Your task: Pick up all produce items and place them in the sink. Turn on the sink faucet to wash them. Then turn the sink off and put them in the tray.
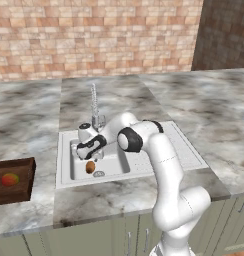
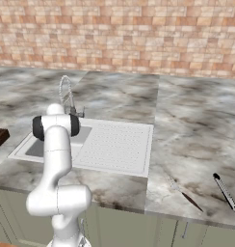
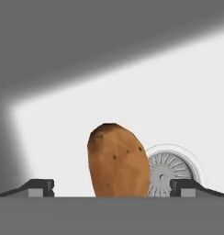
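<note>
A brown speckled potato (image 3: 117, 160) stands on end in the white sink (image 1: 64, 172) basin, just beside the round drain (image 3: 171, 170). A red-and-yellow fruit (image 1: 10, 179) lies in the dark wooden tray (image 1: 25, 190) left of the sink, and the chrome faucet (image 1: 94, 104) rises behind the basin.

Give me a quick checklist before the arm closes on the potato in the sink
1. Gripper open: ok, jaws stand wide.
2. Potato between the fingertips: ok, centred in the hand view.
3. Potato inside the sink basin, beside the drain: ok.
4. Fingers low enough around the potato: cannot tell.
5. Faucet off: cannot tell, no water shows.
6. Other fruit already in the tray: ok.
</note>
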Robot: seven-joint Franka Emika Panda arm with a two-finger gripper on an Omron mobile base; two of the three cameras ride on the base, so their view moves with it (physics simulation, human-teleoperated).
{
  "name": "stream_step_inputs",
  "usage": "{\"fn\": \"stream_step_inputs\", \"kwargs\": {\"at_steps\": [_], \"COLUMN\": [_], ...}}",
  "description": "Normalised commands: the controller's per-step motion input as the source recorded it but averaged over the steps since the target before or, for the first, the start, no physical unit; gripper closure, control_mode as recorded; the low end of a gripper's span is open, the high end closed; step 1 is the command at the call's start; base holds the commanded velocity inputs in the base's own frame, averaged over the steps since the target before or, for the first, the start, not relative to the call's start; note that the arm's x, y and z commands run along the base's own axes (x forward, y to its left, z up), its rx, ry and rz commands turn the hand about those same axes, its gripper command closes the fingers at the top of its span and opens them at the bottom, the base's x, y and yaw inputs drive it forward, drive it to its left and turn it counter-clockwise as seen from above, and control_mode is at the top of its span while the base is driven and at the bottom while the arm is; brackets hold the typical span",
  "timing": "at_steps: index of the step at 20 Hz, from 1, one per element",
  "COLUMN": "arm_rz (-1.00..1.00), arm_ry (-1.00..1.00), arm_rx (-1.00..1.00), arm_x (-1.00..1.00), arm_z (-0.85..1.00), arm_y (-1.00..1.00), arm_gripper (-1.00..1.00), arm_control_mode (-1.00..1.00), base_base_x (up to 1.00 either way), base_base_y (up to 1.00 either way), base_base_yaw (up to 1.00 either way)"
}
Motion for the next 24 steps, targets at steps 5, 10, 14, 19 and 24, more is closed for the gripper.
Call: {"fn": "stream_step_inputs", "kwargs": {"at_steps": [5,10,14,19,24], "arm_rz": [0.0,0.0,0.0,0.0,0.0], "arm_ry": [0.0,0.0,0.0,0.0,0.0], "arm_rx": [0.0,0.0,0.0,0.0,0.0], "arm_x": [0.0,0.0,0.0,0.0,0.0], "arm_z": [-0.2,-0.18,-0.18,-0.22,-0.3], "arm_y": [0.0,0.0,0.0,0.0,0.0], "arm_gripper": [-1.0,-1.0,-1.0,-1.0,-1.0], "arm_control_mode": [-1.0,-1.0,-1.0,-1.0,-1.0], "base_base_x": [0.0,0.0,0.0,0.0,0.0], "base_base_y": [0.0,0.0,0.0,0.0,0.0], "base_base_yaw": [0.0,0.0,0.0,0.0,0.0]}}
